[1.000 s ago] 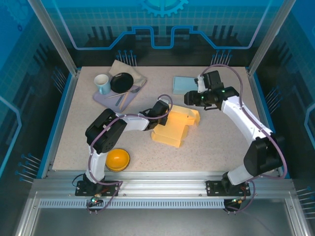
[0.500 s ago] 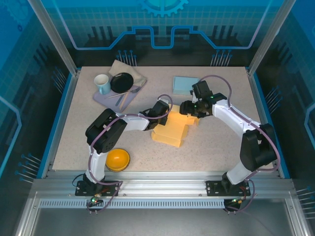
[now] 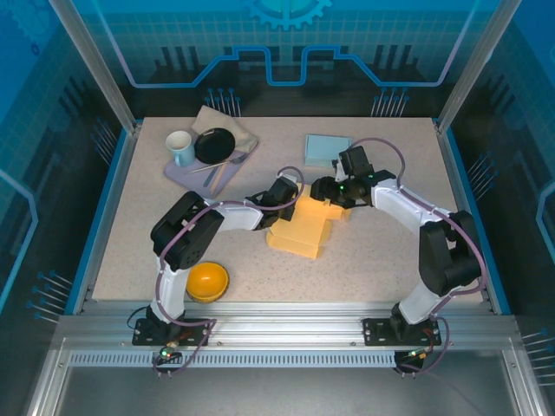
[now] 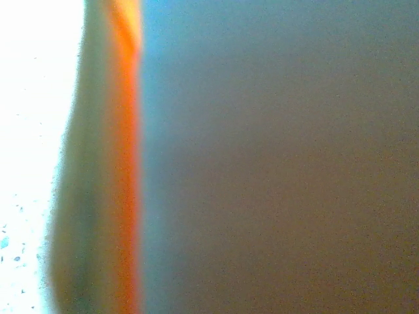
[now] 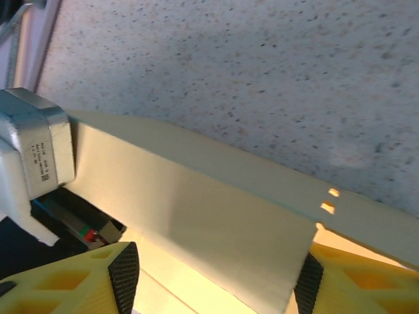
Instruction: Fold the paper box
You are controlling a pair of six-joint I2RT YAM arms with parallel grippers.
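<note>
Now right hand (image 5: pixel 216 278) gapes wide astride paper box (image 5: pixel 183 183) flap — left hand (image 3: pixel 289 197) unclear

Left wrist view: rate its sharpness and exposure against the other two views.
Left wrist: fully out of focus, white blown out at the left, a smeared orange band, grey murk elsewhere. Right wrist: sharp on the pale yellow paper box flap and the speckled table. Top external: evenly lit and crisp.

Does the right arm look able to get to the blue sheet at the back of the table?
Probably yes: the blue sheet lies just behind the right gripper, with only bare table between them.
</note>
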